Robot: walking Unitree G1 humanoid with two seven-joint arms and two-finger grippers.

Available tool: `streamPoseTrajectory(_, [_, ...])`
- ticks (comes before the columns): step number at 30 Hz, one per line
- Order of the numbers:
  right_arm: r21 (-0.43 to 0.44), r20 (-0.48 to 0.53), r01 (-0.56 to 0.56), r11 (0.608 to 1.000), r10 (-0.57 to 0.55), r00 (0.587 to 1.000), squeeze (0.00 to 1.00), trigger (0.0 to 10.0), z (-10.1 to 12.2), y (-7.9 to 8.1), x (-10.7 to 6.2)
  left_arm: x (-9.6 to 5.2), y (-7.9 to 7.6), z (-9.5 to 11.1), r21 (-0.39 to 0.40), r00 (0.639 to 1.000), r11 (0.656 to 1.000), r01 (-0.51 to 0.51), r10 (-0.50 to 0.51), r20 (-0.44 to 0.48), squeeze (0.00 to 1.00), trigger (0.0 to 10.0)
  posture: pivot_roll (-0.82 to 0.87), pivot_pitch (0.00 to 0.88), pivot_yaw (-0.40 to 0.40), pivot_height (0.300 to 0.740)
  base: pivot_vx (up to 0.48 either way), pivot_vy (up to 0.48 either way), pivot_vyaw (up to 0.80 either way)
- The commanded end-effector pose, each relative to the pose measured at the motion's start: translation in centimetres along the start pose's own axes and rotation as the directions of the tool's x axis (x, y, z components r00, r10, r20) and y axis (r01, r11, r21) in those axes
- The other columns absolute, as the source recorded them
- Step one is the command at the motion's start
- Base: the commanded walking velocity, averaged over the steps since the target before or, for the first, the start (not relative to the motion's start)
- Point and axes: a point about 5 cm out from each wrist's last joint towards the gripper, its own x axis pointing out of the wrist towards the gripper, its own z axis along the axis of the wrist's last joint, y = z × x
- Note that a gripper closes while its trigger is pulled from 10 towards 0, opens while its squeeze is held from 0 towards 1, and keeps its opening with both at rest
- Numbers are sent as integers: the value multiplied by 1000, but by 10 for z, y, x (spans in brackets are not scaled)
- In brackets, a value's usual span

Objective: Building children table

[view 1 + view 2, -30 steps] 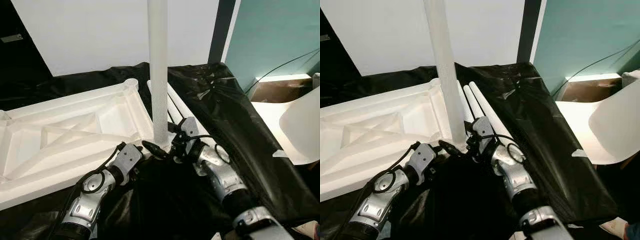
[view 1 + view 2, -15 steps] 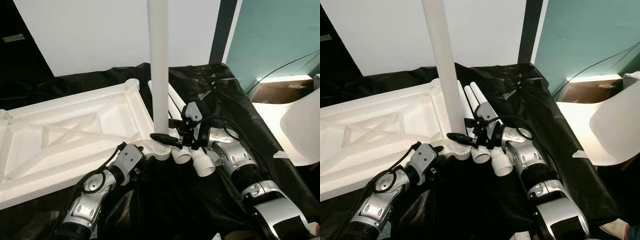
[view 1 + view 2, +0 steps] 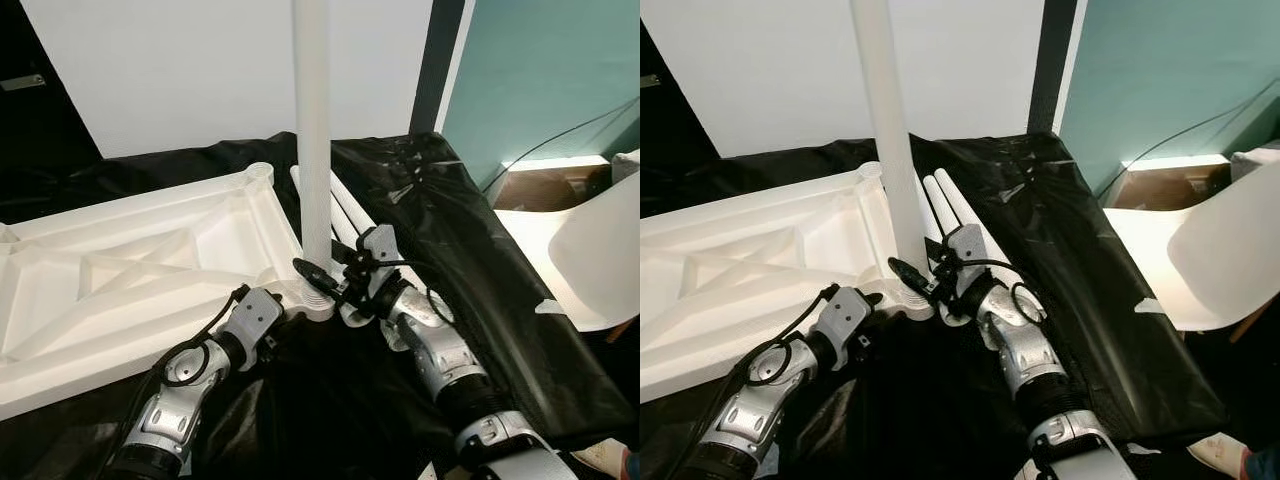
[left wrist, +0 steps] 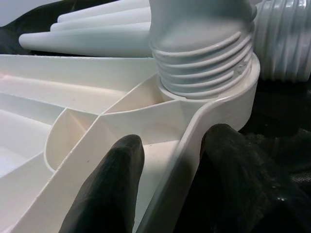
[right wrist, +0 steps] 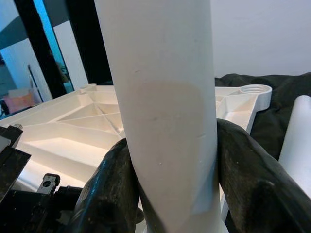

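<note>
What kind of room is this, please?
Probably a room at home used for assembly: a black sheet covers the surface, a white tabletop lies upside down, and a teal wall stands behind.

The left pincer (image 4: 167, 194) is open astride the rim of the white tabletop frame (image 4: 73, 121), one black finger (image 4: 109, 189) sitting inside the ribbed hollow and the other outside the edge. Just beyond, the threaded end of the upright leg (image 4: 204, 63) is sitting in the corner socket (image 4: 233, 92), with spare legs (image 4: 92, 39) lying on black sheeting (image 4: 272, 121).
</note>
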Motion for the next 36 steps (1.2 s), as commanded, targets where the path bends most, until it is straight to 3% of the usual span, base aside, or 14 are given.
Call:
streamPoseTrajectory(1, [26, -1, 19, 999, -19, 1000, 0, 0, 0, 3, 7, 0, -16, -18, -39, 995, 997, 68, -71, -73, 0, 10000, 162, 0, 5, 740, 0, 0, 0])
streamPoseTrajectory(4, [22, -2, 18, 1000, -18, 1000, 0, 4745, 0, 4, 7, -1, -15, -18, -39, 995, 997, 66, -68, -75, 0, 10000, 163, 0, 5, 740, 0, 0, 0])
streamPoseTrajectory(5, [30, -2, 5, 1000, -5, 1000, 984, 10000, 1, 4, 7, -1, -15, -18, -40, 995, 997, 64, -66, -75, 0, 10000, 164, 0, 5, 740, 0, 0, 0])
streamPoseTrajectory(6, [36, -7, -10, 999, 11, 1000, 1000, 10000, 1, 5, 6, -1, -15, -18, -40, 995, 997, 63, -65, -76, 0, 10000, 164, 0, 5, 740, 0, 0, 0])
streamPoseTrajectory(12, [39, -69, -121, 992, 123, 990, 1000, 10000, -2, 5, 3, -1, -16, -19, -41, 995, 997, 63, -66, -76, 0, 10000, 160, 0, 6, 740, 0, 0, 0])
streamPoseTrajectory(13, [38, -87, -172, 984, 175, 981, 0, 10000, -2, 2, 1, 0, -17, -19, -42, 995, 997, 63, -66, -76, 0, 10000, 160, 0, 6, 740, 0, 0, 0])
streamPoseTrajectory(18, [-1, -122, -258, 966, 256, 959, 0, 10000, 5, -19, -4, 2, -20, -19, -51, 992, 995, 90, -94, -82, 0, 7490, 160, 0, 6, 740, 0, 0, 0])
streamPoseTrajectory(19, [-14, -129, -258, 966, 254, 958, 0, 10000, 7, -24, -3, 2, -22, -20, -60, 990, 993, 104, -109, -84, 0, 0, 160, 0, 6, 740, 0, 0, 0])
streamPoseTrajectory(26, [-73, -168, -336, 939, 320, 932, 0, 10000, 19, -35, 2, 2, -30, -20, -56, 983, 986, 154, -159, -89, 0, 0, 151, 0, 4, 740, 0, 0, 0])
streamPoseTrajectory(27, [-78, -183, -369, 926, 350, 918, 0, 10000, 20, -35, 2, 2, -30, -21, -50, 983, 987, 151, -156, -96, 0, 3451, 151, 0, 4, 740, 0, 0, 0])
streamPoseTrajectory(28, [-78, -183, -369, 926, 350, 918, 0, 10000, 20, -35, 2, 2, -30, -21, -50, 983, 987, 151, -156, -96, 0, 3451, 151, 0, 4, 740, 0, 0, 0])
streamPoseTrajectory(29, [-75, -205, -405, 911, 384, 900, 0, 10000, 19, -34, 1, 2, -29, -21, -50, 983, 988, 148, -152, -100, 0, 10000, 151, 0, 4, 740, 0, 0, 0])
streamPoseTrajectory(35, [-53, -292, -509, 859, 474, 831, 0, 10000, 14, -37, -3, 1, -26, -21, -49, 984, 989, 139, -143, -102, 0, 10000, 157, 0, 3, 740, 0, 0, 0])
streamPoseTrajectory(36, [-50, -304, -517, 854, 480, 823, 0, 3216, 14, -38, -3, 1, -26, -21, -48, 985, 990, 136, -140, -102, 0, 10000, 157, 0, 3, 740, 0, 0, 0])
